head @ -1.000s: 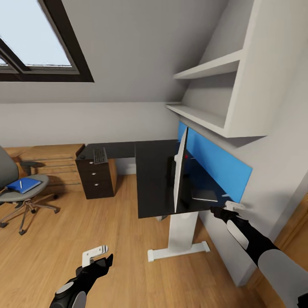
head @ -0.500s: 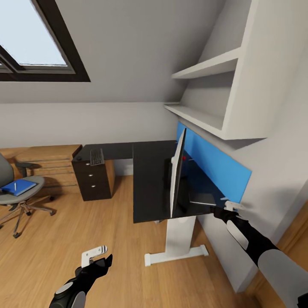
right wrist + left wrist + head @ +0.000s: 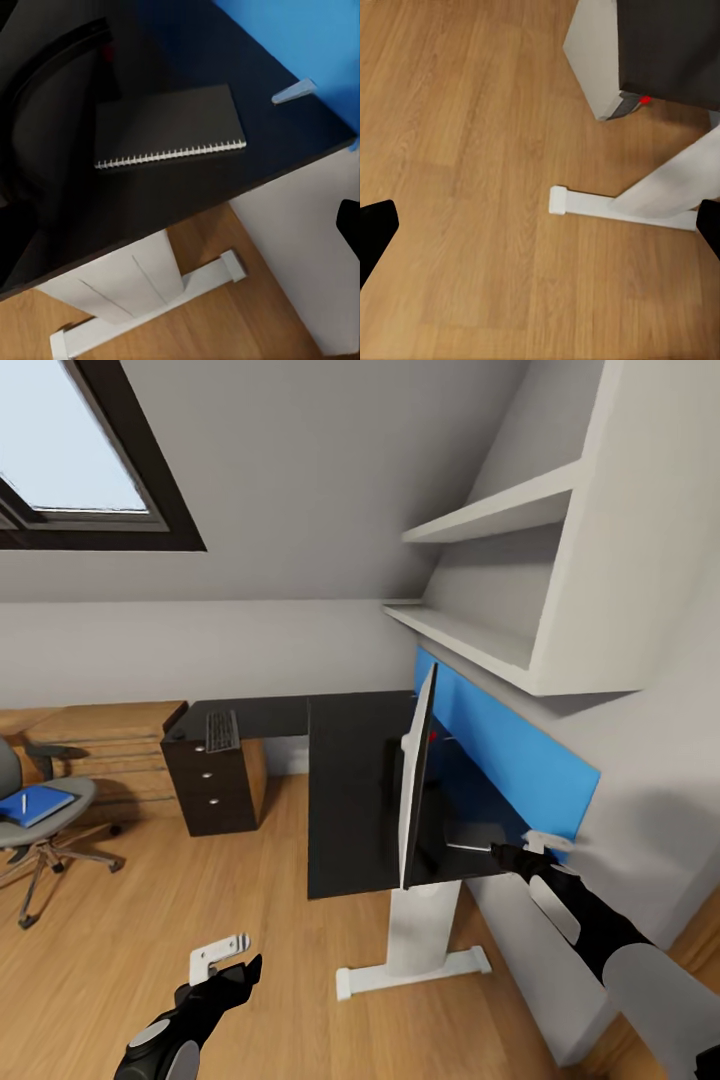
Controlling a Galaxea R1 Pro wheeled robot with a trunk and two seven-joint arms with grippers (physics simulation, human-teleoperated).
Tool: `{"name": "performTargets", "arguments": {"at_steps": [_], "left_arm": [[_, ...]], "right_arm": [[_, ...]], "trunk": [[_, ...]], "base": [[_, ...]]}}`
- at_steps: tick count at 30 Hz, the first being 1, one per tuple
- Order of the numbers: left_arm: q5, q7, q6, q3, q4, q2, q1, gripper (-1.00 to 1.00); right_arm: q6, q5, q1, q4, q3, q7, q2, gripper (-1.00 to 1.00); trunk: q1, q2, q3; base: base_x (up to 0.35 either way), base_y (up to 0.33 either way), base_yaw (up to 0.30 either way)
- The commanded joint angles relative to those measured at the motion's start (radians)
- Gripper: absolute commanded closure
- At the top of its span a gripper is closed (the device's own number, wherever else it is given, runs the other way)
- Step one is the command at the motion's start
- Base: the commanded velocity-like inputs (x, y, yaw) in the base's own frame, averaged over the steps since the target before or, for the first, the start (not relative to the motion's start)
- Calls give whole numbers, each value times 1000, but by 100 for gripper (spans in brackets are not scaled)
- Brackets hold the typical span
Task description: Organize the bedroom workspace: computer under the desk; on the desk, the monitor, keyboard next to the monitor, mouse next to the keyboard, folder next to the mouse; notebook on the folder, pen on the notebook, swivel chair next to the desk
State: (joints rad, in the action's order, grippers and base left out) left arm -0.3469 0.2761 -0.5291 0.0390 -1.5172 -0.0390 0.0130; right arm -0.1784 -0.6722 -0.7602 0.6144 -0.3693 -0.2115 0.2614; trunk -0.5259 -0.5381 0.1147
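Note:
The black L-shaped desk (image 3: 350, 800) stands ahead on a white leg. The monitor (image 3: 417, 780) stands on it, seen edge-on. A dark spiral notebook (image 3: 169, 126) lies to the right of the monitor, near the blue wall panel (image 3: 510, 750). The keyboard (image 3: 221, 730) lies on the desk's far wing, over the drawers. At far left the swivel chair (image 3: 45, 830) carries the blue folder (image 3: 35, 803) with the pen (image 3: 22, 801) on top. My right gripper (image 3: 535, 850) hangs open by the desk's near corner, just short of the notebook. My left gripper (image 3: 222, 958) is open above the floor.
A dark drawer unit (image 3: 215, 790) stands under the desk's far wing, with wooden steps (image 3: 100, 745) beside it. White shelves (image 3: 480, 630) jut out above the desk. The desk's white foot (image 3: 622, 208) lies on the wood floor. A white box with a red spot (image 3: 592, 60) sits under the desk.
The whole view has shifted: the chair has slid toward the left edge and the desk's near end sits a little farther left. Both arms hold the same pose.

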Motion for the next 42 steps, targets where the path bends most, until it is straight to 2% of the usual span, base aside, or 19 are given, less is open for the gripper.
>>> {"name": "performTargets", "arguments": {"at_steps": [1, 11, 19, 30, 34, 42], "left_arm": [[-11, 9, -3, 1, -1, 0, 1, -100], [-10, 9, -3, 1, -1, 1, 1, -100], [-10, 9, -3, 1, -1, 0, 1, -100], [-8, 9, -2, 2, -1, -1, 1, -100], [-9, 9, -3, 2, -1, -1, 1, -100], [-8, 9, -3, 2, -1, -1, 1, -100]], "right_arm": [[-3, -8, -1, 2, -8, -9, 2, -100], [1, 27, -1, -2, -8, -9, 1, -100], [4, 35, -1, -4, -8, -9, 1, -100], [146, 115, -1, -98, -13, -10, -3, -100], [193, 122, -1, -112, -12, -10, -5, -100], [220, 126, -1, -124, -12, -9, -10, -100]], "trunk": [[-1, -2, 2], [-1, -2, 2], [-1, -2, 2], [-1, -2, 2], [-1, -2, 2], [-1, -2, 2]], "base": [[161, 0, 0], [181, 0, 0], [108, 0, 0], [211, 0, 0], [291, 0, 0], [254, 0, 0]]}}
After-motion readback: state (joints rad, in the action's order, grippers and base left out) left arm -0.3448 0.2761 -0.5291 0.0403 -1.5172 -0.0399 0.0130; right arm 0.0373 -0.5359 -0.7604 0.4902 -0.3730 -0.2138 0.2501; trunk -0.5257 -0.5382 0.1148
